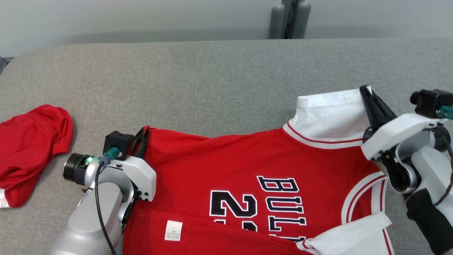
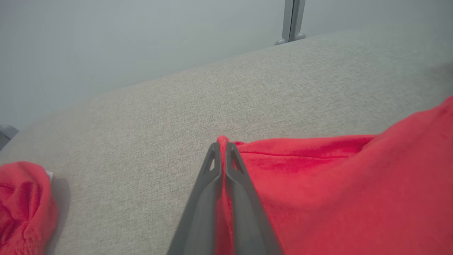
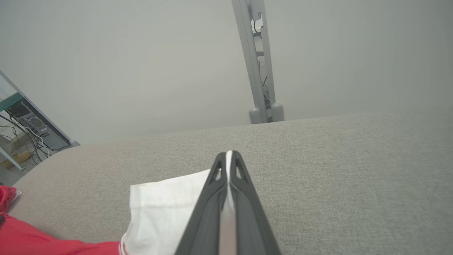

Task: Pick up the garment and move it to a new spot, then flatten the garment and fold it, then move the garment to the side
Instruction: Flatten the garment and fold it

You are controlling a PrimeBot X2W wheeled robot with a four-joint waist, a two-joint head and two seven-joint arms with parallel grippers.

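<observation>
Two pinches held the cloth at that moment, one by each of my arms. My left pincer [image 1: 143, 132] [image 2: 223, 146] was closed fully on a far corner of the red basketball jersey [image 1: 230, 166] [image 2: 336, 184] with white sleeves and black lettering edged in white. The grip was at the hem end, and a nub of red fabric showed just past the fingertips. My right pincer [image 1: 365, 89] [image 3: 229, 154] was likewise shut tight on the far corner of one white sleeve [image 1: 329, 117] [image 3: 166, 205], with a thin white edge squeezed between the fingers. The jersey lay partly folded on the grey fabric-covered table [image 1: 212, 71] [image 3: 336, 159]. Its long axis ran straight from one pincer to the other, hem by the left and shoulders by the right, and the body fell back from both sets of fingertips toward me. The held edge was lifted clear of the table. A crumpled red garment [image 1: 32, 141] [image 2: 21, 205] lay well apart on the outer side of the left pincer. I judged that folding would turn on bringing the held edge over the jersey toward me, each arm working the end nearest it.
</observation>
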